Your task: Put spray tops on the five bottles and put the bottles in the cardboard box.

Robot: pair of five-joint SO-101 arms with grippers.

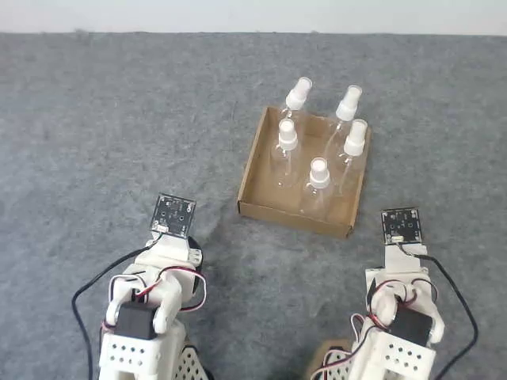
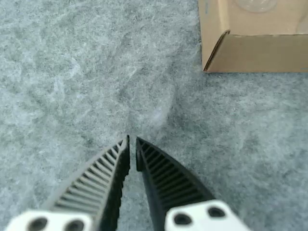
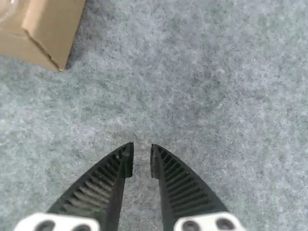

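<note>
High view: five spray-topped bottles (image 1: 319,178) stand in the cardboard box (image 1: 255,166) near the middle of the surface (image 1: 119,119), and a stray swing from either arm (left claw (image 2: 132,141) closed, right claw (image 3: 142,147) barely apart) could topple them.

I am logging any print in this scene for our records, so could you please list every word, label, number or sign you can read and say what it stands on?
No text here can be read.
The cardboard box: plain walls, no print visible.
The five bottles: clear, no labels visible.
The small boards on the left arm and on the right arm: any markings are too small to read.
</note>
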